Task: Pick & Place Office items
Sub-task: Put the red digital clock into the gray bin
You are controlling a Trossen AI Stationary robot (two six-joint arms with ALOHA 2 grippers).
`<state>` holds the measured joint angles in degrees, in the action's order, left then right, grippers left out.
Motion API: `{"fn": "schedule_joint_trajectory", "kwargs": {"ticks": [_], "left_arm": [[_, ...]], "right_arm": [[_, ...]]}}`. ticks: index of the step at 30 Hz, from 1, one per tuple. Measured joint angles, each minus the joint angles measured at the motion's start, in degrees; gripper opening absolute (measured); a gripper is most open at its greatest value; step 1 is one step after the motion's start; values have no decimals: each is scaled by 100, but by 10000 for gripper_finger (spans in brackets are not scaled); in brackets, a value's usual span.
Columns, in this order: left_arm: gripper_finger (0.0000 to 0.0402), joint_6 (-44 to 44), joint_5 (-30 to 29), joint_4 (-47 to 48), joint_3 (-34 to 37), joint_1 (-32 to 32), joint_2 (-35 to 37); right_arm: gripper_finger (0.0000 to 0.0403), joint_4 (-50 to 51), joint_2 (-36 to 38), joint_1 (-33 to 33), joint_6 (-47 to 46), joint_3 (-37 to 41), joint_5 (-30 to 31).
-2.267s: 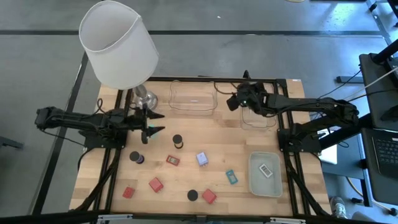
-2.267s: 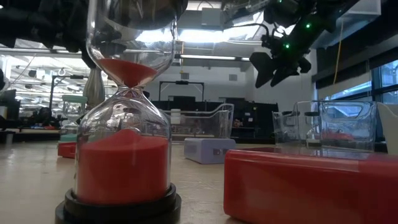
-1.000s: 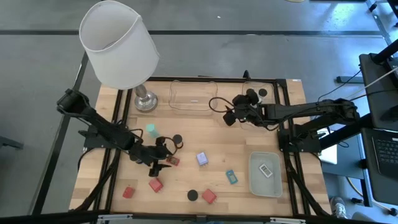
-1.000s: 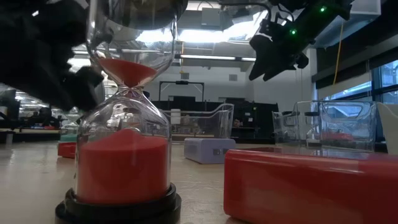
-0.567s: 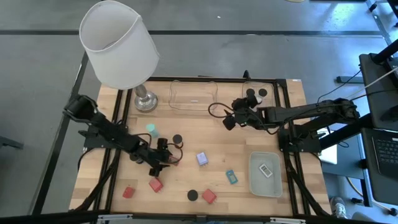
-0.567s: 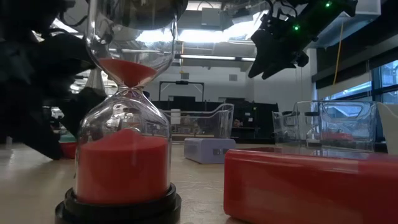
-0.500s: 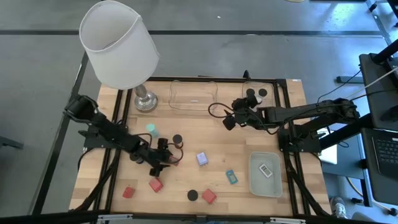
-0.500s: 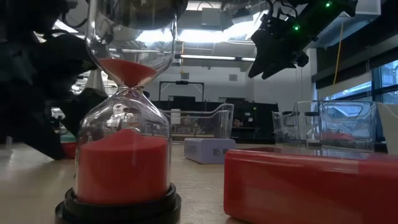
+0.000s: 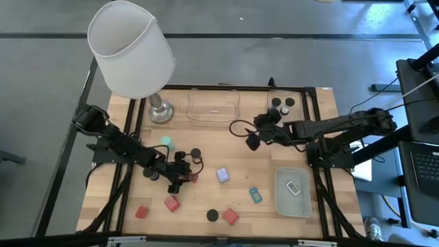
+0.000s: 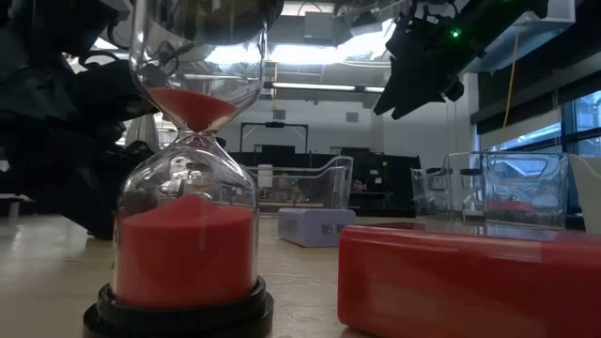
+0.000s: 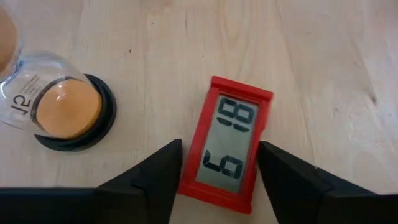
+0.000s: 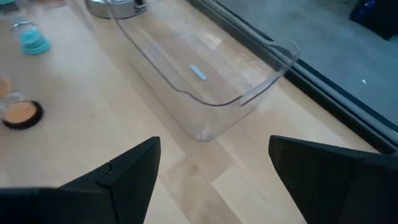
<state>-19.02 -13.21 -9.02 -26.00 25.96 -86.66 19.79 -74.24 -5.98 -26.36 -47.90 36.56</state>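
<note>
Left tool (image 11: 219,163) straddles red timer (image 11: 227,144) edges; bare wood around.

clock (image 11: 229,146) beside hourglass (image 11: 67,112) — on table (image 11: 323,68)

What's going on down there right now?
Left hand straddling red clock, fingers either side, not gripping yet. Right hand open, hovering mid-table. Hourglass lies beside the clock.

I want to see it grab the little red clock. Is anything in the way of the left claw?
Nothing visible. The left gripper has a finger on each side of the red clock; the orange sand timer lies off to one side.
</note>
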Motion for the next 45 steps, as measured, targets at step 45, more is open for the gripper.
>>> {"fn": "schedule_joint_trajectory", "kwargs": {"ticks": [45], "left_arm": [[157, 3716, -2753, -3045, -1456, -1361, 572]], "right_arm": [[304, -3352, 295, -137, -1522, 0, -1902]]}}
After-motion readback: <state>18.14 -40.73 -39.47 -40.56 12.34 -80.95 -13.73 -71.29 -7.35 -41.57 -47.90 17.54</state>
